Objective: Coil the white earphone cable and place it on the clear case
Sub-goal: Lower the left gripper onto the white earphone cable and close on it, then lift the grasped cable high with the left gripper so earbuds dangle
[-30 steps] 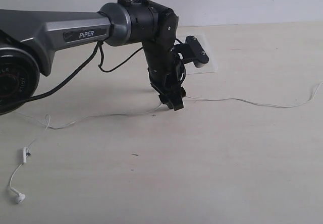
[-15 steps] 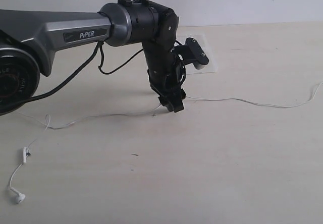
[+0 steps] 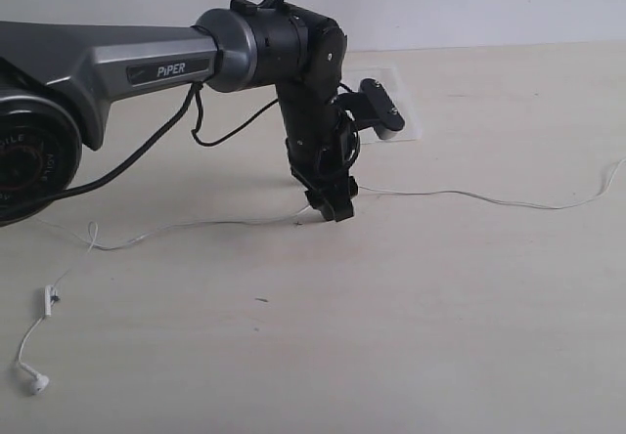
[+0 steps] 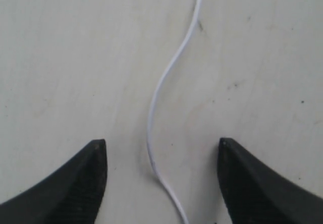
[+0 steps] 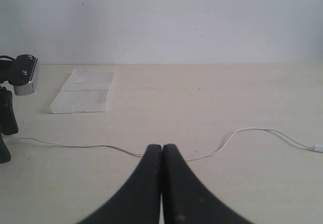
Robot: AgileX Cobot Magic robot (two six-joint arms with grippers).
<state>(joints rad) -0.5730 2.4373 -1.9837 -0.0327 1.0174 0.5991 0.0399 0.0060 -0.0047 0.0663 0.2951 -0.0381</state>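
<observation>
On the pale worktop (image 3: pixel 440 307) the left arm (image 3: pixel 117 63) leans down at centre; the clear case (image 5: pixel 83 98) lies flat behind it. The white earphone cable (image 3: pixel 469 196) trails loose across the worktop — left fingers (image 4: pixel 75 183) spread wide astride it, gripping nothing; right fingers (image 5: pixel 146 183) pressed together, empty.

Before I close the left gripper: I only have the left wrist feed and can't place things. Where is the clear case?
Observer: The clear case lies flat behind the left gripper in the exterior view, apart from the white earphone cable.
Operator: Is my other arm holding anything?
Observer: No, the right gripper is shut on nothing.
Operator: Where is an earbud?
Observer: One earbud lies far left in the exterior view, past the inline remote.
</observation>
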